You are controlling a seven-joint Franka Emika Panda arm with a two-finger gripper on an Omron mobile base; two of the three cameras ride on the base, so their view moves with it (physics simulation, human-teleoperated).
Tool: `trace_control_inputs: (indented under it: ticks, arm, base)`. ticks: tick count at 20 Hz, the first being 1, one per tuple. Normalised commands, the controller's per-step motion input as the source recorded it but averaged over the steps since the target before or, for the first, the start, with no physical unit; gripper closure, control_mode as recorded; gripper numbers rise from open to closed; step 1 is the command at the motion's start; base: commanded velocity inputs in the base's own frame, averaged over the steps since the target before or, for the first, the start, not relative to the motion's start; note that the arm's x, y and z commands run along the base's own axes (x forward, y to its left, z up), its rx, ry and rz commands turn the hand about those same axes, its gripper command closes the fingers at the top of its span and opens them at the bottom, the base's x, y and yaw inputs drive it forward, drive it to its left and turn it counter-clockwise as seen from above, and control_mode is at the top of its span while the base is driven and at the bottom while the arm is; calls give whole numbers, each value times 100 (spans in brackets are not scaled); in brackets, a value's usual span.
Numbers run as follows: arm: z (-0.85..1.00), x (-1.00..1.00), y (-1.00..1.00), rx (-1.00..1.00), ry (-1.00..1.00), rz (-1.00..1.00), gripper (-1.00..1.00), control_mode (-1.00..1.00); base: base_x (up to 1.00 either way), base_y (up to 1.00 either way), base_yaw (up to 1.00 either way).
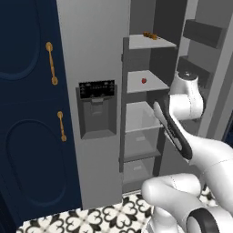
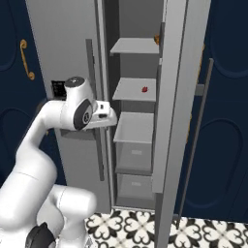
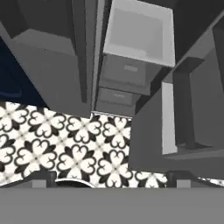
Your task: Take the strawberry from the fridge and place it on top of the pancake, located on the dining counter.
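The fridge (image 1: 98,82) is standing with its right door swung open, and the strawberry (image 1: 144,80) is sitting untouched on the second shelf from the top, near that shelf's middle. So the door step looks done, while the grasp, the carry and the placing on the pancake are all still to come. The gripper (image 2: 109,116) is hanging in front of the open compartment, below the strawberry's shelf and well apart from the fruit. Its fingers are apart. A brown-orange skewer food (image 1: 150,35) is lying at the back of the top shelf. The open door (image 2: 177,97) with its bins is crowding the arm's right side, and the navy cabinet (image 1: 27,113) is flanking the fridge.
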Motion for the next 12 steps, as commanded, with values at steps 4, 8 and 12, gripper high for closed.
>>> trace_control_inputs:
  ticks: [4, 8, 12]
  arm:
    - [49, -63, -1, 38, 35, -27, -100, -100]
    - [22, -100, 26, 20, -2, -24, -100, -100]
    - [0, -93, 23, 0, -7, -23, -100, -100]
  base:
    - [0, 0, 0]
    - [0, 0, 0]
    - [0, 0, 0]
